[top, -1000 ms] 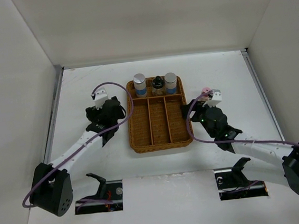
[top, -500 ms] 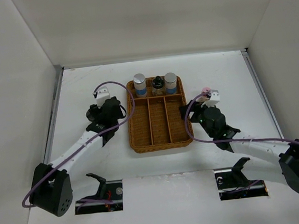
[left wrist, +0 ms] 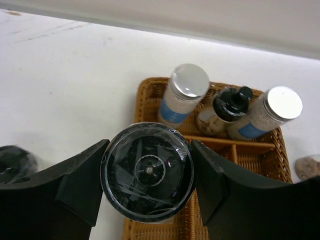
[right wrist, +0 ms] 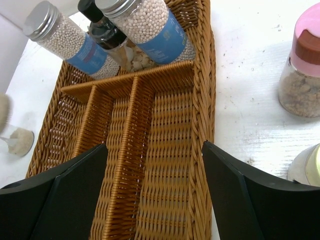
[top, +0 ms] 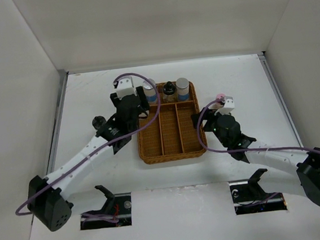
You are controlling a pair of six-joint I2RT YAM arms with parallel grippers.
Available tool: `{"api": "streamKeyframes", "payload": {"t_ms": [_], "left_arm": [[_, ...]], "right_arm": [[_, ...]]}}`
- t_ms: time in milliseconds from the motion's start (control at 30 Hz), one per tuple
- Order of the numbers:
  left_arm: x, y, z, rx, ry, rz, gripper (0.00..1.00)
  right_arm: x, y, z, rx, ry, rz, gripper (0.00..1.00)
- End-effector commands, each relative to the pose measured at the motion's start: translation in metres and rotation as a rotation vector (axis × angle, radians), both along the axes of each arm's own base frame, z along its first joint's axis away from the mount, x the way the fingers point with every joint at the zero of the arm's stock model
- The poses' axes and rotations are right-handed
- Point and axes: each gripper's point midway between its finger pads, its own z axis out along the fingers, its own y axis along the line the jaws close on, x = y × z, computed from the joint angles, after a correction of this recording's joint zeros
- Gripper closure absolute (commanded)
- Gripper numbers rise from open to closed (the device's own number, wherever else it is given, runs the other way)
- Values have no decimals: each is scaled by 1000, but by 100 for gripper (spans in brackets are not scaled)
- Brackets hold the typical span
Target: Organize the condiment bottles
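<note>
The left jaws are closed on a black-lidded jar [left wrist: 147,170], one finger pressed to each side of it. The jar hangs upright, so the wrist view looks straight down on its lid. It is above the left rim of the wicker tray [left wrist: 141,107], near the far end. The tray's far cross compartment lies just ahead and to the right of the jar. It already holds a silver-capped bottle [left wrist: 187,85], a black-topped bottle [left wrist: 231,102] and a second silver-capped bottle [left wrist: 281,106], all standing. There looks to be little free room left there, so the jar probably goes into the empty left lane.

The right jaws are open and hold nothing, poised above the tray's long lanes. The pink-capped bottle [right wrist: 304,75] stands upright on the desk [right wrist: 250,60], outside the tray and to the right of those jaws. The right arm [top: 265,156] is much the nearer to it. A black-capped bottle [top: 98,121] stands on the desk left of the tray.
</note>
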Motion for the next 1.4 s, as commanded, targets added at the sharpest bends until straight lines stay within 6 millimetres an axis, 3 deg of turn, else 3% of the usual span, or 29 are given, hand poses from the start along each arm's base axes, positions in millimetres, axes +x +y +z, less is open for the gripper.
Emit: {"api": "streamKeyframes", "payload": {"t_ms": [0,133,400,567,700,867,1033,1133,1200,1367], "left_arm": [[19,-33,20,-53,-69,-56,62],[34,-55,1,-54,-43,-88,62],[50,-65,-48,-27,17,-91,60],[50,-69,-80,-9,63,-103,48],[49,-64,-93,14,87,-89,42],[48,-62,-93,16,91,-89,32],[39,-60,-53,-19,19,-95,16],[27,-45,-27,-16,-18,-72,15],[19,-23,-19,-8,-27,-19,15],[-5,47,-31,51,47,165,16]], "right_arm": [[5,7,31,66,-84,7,17],[5,7,32,63,-85,8,17],[5,8,33,58,-89,13,16],[6,9,31,54,-83,15,16],[4,9,30,63,-78,21,16],[3,7,34,69,-92,14,16],[4,5,36,61,-99,8,15],[4,8,34,61,-88,19,15],[3,6,37,60,-99,11,15],[2,7,37,69,-94,19,15]]}}
